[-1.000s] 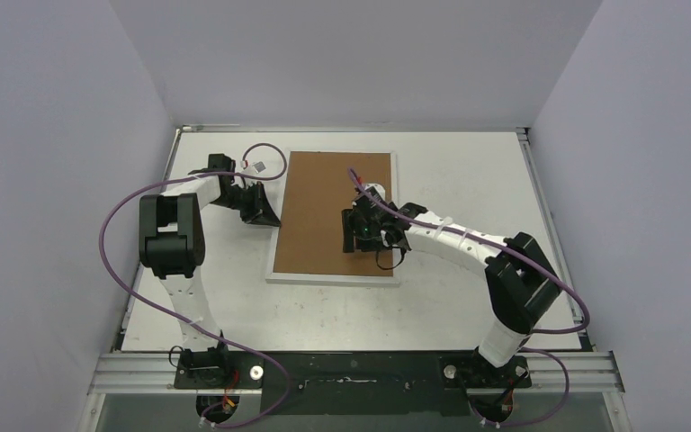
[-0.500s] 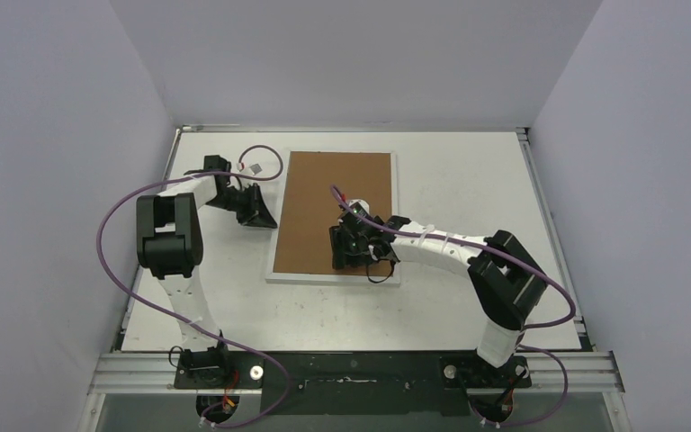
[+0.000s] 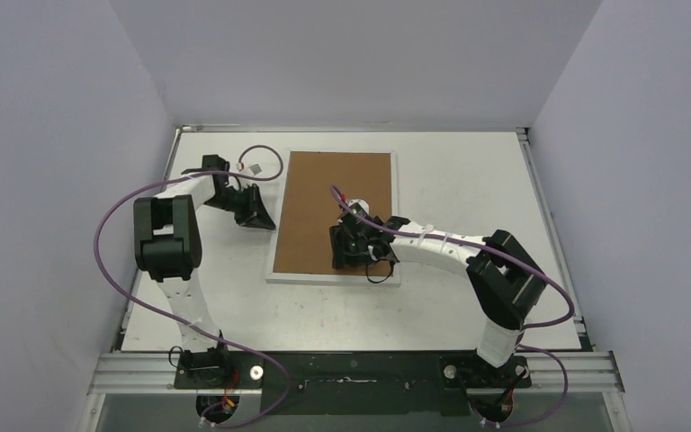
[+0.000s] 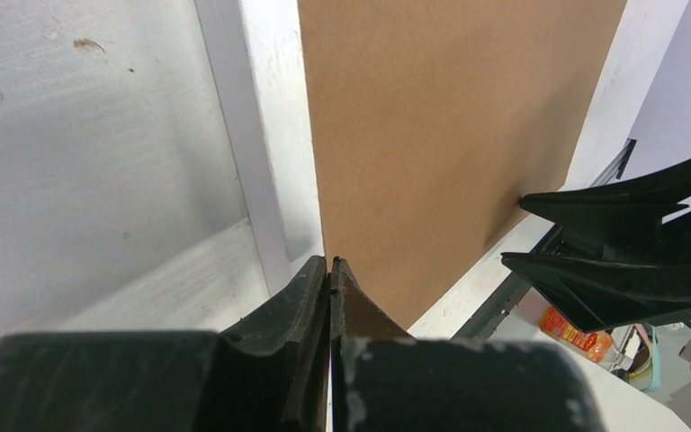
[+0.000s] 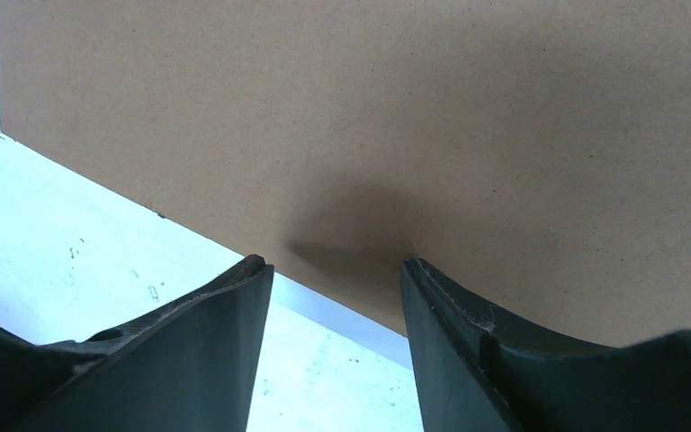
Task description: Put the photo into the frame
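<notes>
The frame (image 3: 333, 278) lies flat at the table's centre, back side up, so its brown board (image 3: 324, 193) shows inside a thin white edge. The photo is not in view. My left gripper (image 3: 267, 224) is shut and empty, its tips low at the frame's left edge (image 4: 270, 180); in the left wrist view the gripper (image 4: 330, 263) points along the seam between white edge and board (image 4: 432, 135). My right gripper (image 3: 340, 257) is open and empty over the board's near edge; in the right wrist view the gripper (image 5: 337, 270) straddles the edge of the board (image 5: 369, 108).
The white table (image 3: 468, 180) is walled by pale panels on the left, back and right. Purple cables loop off both arms. My right gripper's fingers (image 4: 612, 243) show in the left wrist view across the board. A metal rail (image 3: 351, 369) runs along the near edge.
My right gripper moved across the board toward its near edge and to the left, then slowed. My left arm shifted slightly left; its gripper stays shut at the frame's left edge.
</notes>
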Controlling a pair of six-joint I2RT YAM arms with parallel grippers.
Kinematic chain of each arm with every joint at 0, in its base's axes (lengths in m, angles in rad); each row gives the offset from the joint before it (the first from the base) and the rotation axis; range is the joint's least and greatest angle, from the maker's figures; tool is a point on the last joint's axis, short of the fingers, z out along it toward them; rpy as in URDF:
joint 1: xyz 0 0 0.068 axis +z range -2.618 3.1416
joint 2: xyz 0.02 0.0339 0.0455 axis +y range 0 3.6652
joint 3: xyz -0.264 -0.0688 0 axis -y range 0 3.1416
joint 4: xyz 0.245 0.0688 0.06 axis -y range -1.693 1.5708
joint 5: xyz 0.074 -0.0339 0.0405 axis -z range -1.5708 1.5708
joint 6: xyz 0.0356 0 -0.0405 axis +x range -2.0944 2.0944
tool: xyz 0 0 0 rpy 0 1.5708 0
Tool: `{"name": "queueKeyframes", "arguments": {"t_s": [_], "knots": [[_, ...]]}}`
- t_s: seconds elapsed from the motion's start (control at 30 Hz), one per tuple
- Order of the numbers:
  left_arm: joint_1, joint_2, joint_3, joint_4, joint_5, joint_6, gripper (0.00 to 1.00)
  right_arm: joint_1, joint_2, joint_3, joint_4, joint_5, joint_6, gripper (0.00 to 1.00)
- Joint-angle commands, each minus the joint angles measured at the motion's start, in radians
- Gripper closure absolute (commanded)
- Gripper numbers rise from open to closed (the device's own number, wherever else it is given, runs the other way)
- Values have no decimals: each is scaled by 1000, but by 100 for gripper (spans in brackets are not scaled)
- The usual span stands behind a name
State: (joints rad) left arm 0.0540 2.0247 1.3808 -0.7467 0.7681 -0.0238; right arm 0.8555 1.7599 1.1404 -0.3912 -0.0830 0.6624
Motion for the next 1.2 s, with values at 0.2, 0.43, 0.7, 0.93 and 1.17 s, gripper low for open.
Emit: {"name": "queueKeyframes", "arguments": {"t_s": [0.2, 0.43, 0.7, 0.93, 1.17], "knots": [[5, -108, 84, -123, 8, 93, 99, -56, -56, 114, -72, -34, 6, 11], [6, -92, 51, -72, -20, 61, 98, -194, -204, -43, -63, -10, 37, 7], [9, -43, 23, -11, -40, 38, 99, -240, -243, -138, -14, -38, 60, 7], [7, -26, 7, 22, -52, 29, 100, -271, -228, -186, 30, -79, 73, 7], [7, -9, -13, 58, -87, 28, 100, -272, -193, -210, 74, -117, 91, 8]]}}
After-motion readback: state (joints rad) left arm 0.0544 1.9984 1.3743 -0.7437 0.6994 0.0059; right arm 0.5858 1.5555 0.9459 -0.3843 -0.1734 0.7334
